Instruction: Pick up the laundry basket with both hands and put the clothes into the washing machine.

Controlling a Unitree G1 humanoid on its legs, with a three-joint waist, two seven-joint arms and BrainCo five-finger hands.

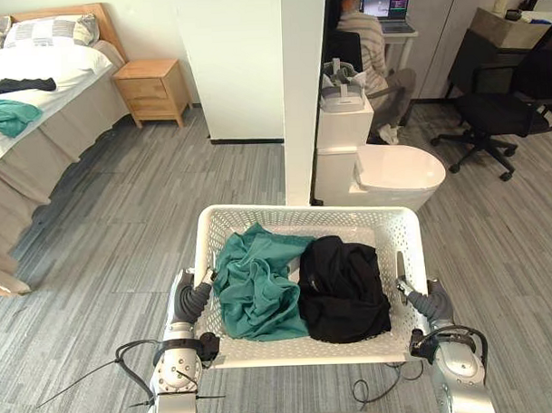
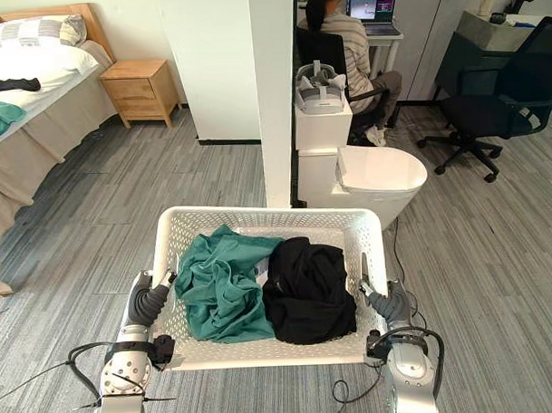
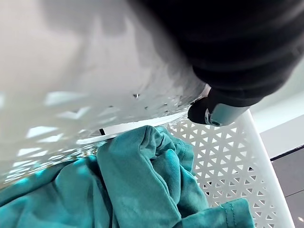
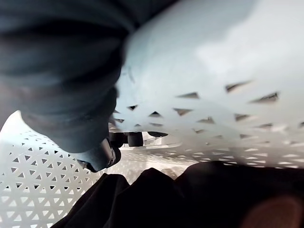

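I see the left hand (image 1: 189, 300) clamped on the left side of the laundry basket (image 1: 303, 213) and the right hand (image 1: 431, 303) clamped on its right side (both wrist views show the grip wrapping its rim). Teal garment (image 1: 256, 284) and black garment (image 1: 344, 290) lie side by side inside. Toilet (image 1: 397, 170) sits just beyond the basket.

Bright, even light fills the room and leaves only a soft-edged shadow on the grey floor (image 1: 122, 221) along the bed (image 1: 38, 133). The toilet lid (image 1: 397, 170) shines almost blank white, while the black garment (image 1: 344, 290) in the basket (image 1: 303, 211) is so dark its folds scarcely show. In the left wrist view, pale patches of light dapple the basket's shaded wall.
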